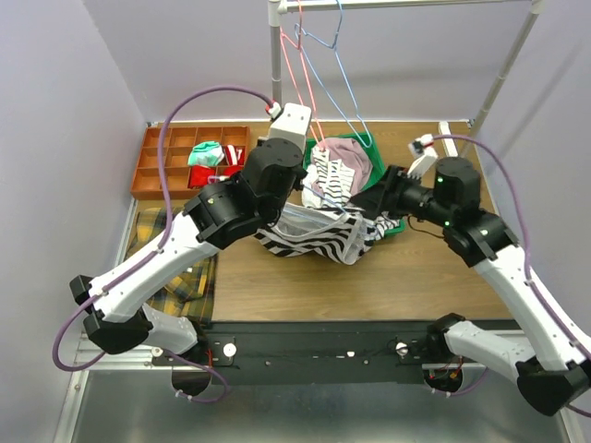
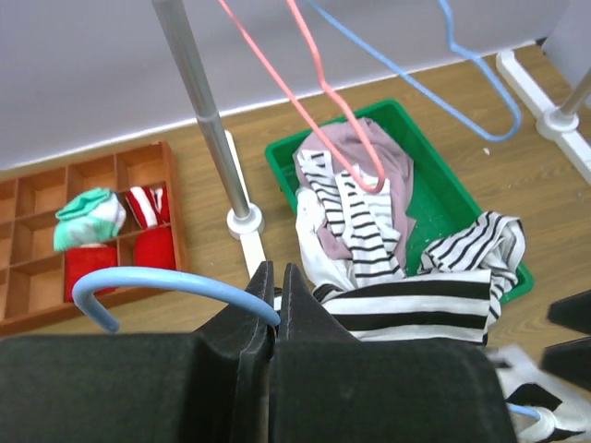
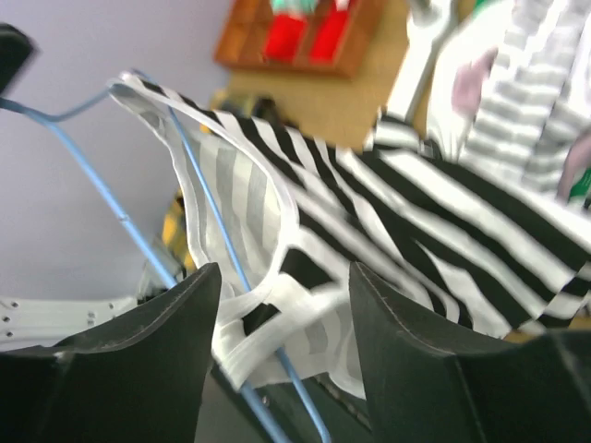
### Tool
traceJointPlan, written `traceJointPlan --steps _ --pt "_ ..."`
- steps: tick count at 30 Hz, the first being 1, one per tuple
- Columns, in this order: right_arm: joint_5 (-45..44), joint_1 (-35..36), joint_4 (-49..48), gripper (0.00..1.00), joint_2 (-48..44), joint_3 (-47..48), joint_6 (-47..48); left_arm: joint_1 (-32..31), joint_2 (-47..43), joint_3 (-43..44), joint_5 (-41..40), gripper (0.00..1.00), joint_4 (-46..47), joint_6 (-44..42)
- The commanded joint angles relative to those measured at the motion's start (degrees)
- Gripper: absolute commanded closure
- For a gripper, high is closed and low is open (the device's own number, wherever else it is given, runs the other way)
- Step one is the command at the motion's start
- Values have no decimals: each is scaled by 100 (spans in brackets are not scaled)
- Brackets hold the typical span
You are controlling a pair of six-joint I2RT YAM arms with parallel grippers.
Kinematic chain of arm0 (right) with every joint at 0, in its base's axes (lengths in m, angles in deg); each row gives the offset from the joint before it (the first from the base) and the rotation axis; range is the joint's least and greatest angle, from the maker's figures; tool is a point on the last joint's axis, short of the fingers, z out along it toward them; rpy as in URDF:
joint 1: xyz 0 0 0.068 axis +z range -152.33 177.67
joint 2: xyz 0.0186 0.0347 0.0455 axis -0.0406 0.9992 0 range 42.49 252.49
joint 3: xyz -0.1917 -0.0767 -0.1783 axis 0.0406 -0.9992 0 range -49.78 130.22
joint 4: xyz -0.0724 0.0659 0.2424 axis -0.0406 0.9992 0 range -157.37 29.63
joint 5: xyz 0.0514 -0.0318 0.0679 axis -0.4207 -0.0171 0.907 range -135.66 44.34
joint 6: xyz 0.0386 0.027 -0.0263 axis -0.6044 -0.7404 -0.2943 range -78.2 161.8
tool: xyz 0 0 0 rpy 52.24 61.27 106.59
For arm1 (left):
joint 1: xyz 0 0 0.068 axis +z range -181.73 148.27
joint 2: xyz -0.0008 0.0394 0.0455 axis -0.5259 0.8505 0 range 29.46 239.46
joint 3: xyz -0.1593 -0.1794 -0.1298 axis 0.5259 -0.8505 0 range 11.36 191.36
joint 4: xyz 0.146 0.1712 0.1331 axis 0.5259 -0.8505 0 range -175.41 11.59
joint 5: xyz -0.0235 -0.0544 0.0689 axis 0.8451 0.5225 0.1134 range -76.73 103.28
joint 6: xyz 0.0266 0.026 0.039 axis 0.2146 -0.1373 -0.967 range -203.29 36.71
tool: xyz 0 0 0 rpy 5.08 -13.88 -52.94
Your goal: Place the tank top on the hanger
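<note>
Straddling tank top point(image 3: 388, 212), apparently, right end effector point(image 3: 284, 281) apart; left end effector point(image 2: 277, 274) clamps hanger point(image 2: 157, 275).

No text, label or number can be read anywhere.

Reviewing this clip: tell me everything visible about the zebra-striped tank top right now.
The tank top is soft, limp cloth with wide black-and-white stripes and white-edged narrow straps. It hangs bunched over the table, at the near edge of the green tray, between the two grippers. One strap is looped over the light-blue wire hanger, whose hook the left gripper holds with jaws shut. The right gripper has its jaws open around another strap; contact cannot be told.
</note>
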Motion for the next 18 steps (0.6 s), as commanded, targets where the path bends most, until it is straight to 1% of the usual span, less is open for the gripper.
traceJointPlan --steps 1,2,3,4,5,6,7,9,10,12,13,14,16,18 --pt "-667 -16 211 30 -519 981 656 -189 239 1293 -538 100 -540 -724" --pt "-745 -24 202 29 -546 1097 735 -242 397 1539 -618 100 -715 -830" --pt "-764 -24 185 27 -538 1246 814 -295 476 2046 -671 100 -804 -1092" --pt "-764 -24 193 26 -503 1378 954 -408 573 2347 -688 100 -1014 -1208" --pt "-781 -24 219 26 -407 1693 1017 -470 783 2646 -819 100 -1103 -1313" --pt "-755 -24 272 26 -328 1835 1070 -540 907 3267 -899 100 -1200 -1610" --pt "-738 -24 290 26 -257 1976 1096 -706 1021 3578 -1004 100 -1279 -1761" --pt "-667 -24 316 25 -29 2415 1175 -909 1294 4227 -1460 100 -1254 -2165" --pt "-650 -24 316 25 42 2582 1184 -1023 1329 4318 -1636 100 -1114 -2680" --pt "-492 -33 308 25 261 3020 1228 -1314 1321 4293 -2057 100 -377 -3236" --pt "-430 -16 290 25 349 3145 1272 -1393 1304 4284 -2164 100 -105 -3526" --pt "-238 -24 273 25 411 3242 1307 -1576 1277 4293 -2261 100 385 -3956" --pt "-131 -24 298 25 604 3541 1369 -1744 1268 4275 -2359 100 697 -4266" --pt "1 -24 395 25 701 3620 1509 -1859 1303 4214 -2350 100 646 -4259"
